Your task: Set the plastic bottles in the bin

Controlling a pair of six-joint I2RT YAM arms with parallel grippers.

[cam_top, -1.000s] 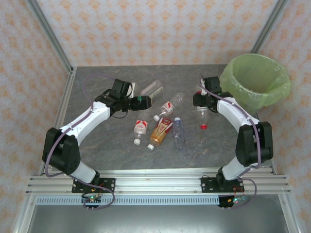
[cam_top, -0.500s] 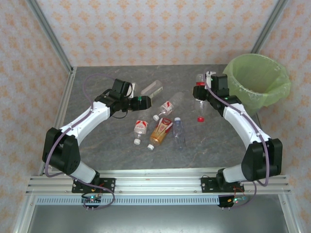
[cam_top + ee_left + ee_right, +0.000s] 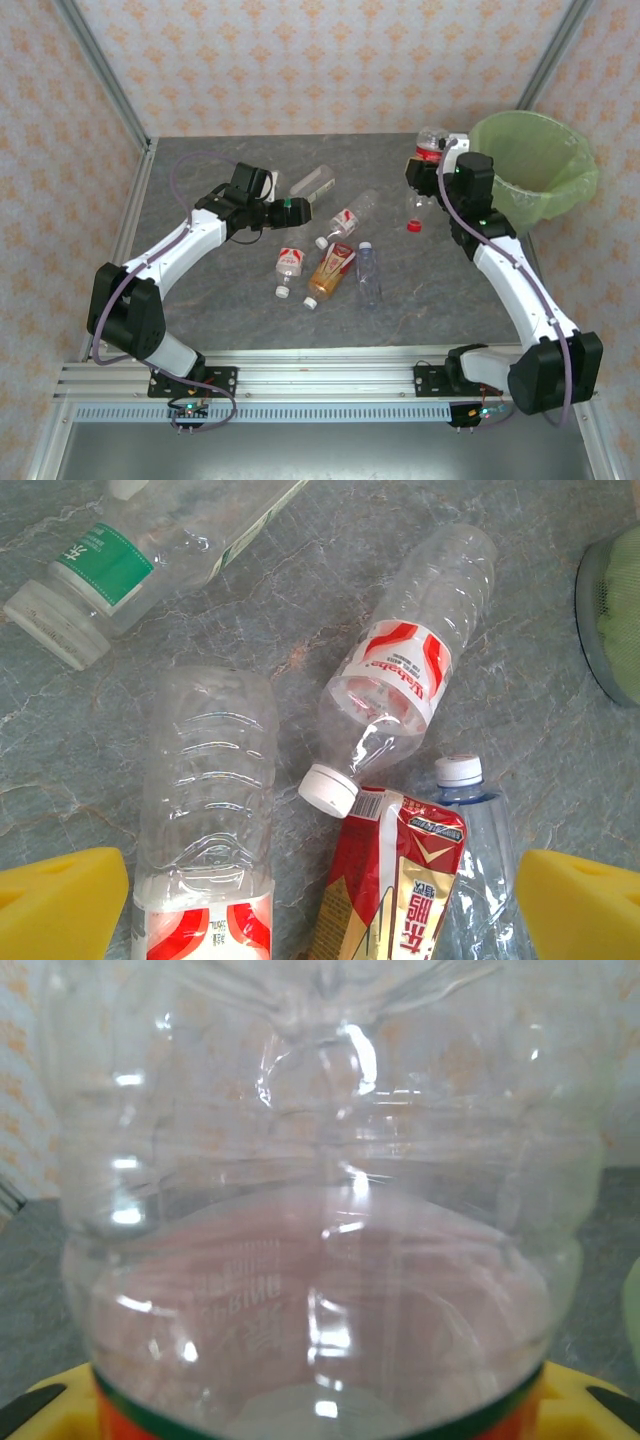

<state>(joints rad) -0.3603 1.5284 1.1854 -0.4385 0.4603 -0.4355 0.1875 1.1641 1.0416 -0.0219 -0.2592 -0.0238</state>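
By the bench's (image 3: 230,310) far right corner, the right fingers (image 3: 65,1397) have lifted their clamped bottle (image 3: 431,147) beside the bin (image 3: 575,178), so the drop should come next. The left fingers (image 3: 60,905) gape over the remaining bottles (image 3: 405,665).

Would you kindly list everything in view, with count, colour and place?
green-label bottle: one, clear, table centre, rearmost.
red-white bottles: two, clear, table centre.
amber bottle: one, brown, red-gold label, table centre.
plain bottle: one, clear, right of amber bottle.
held bottle: one, clear, red label and cap, left of bin.
bin: one, lime-green liner, rear right.
table: one, grey.
left end effector: one, open, yellow pads, by loose bottles.
right end effector: one, shut on held bottle.
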